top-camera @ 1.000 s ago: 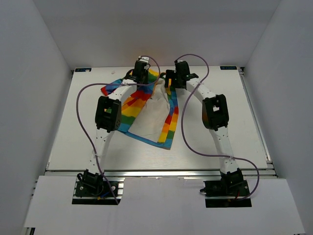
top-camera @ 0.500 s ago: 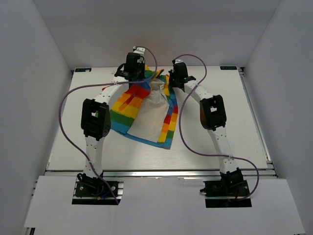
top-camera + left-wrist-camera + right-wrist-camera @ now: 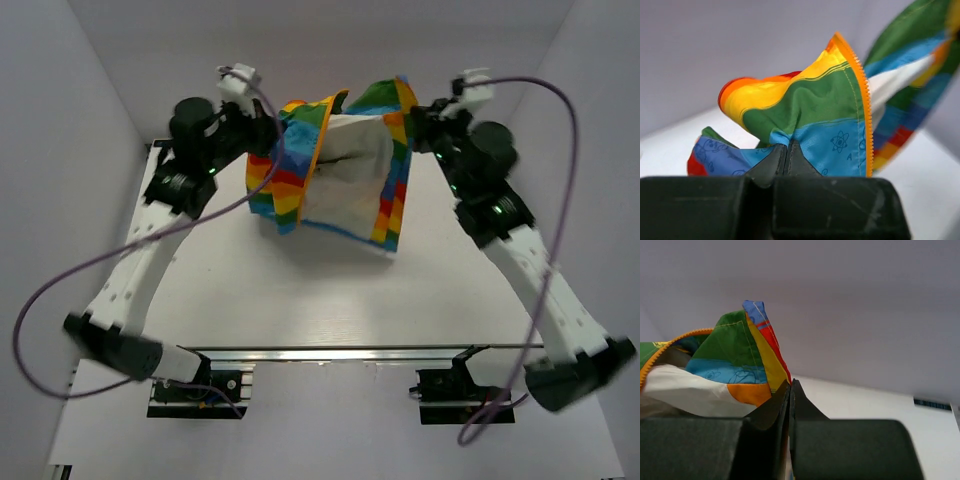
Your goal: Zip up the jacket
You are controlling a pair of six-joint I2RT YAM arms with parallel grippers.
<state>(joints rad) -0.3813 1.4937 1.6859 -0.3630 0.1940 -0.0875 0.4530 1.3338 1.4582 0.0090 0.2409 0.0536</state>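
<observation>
the small rainbow-striped jacket is soft matt cloth with plain white lining; its orange zipper band looks toothed plastic. the left gripper has matt black plastic fingers. toward six o'clock the white table is smooth.

jacket lifted off the table, held up high and spread, right jaws newly closed on it
</observation>
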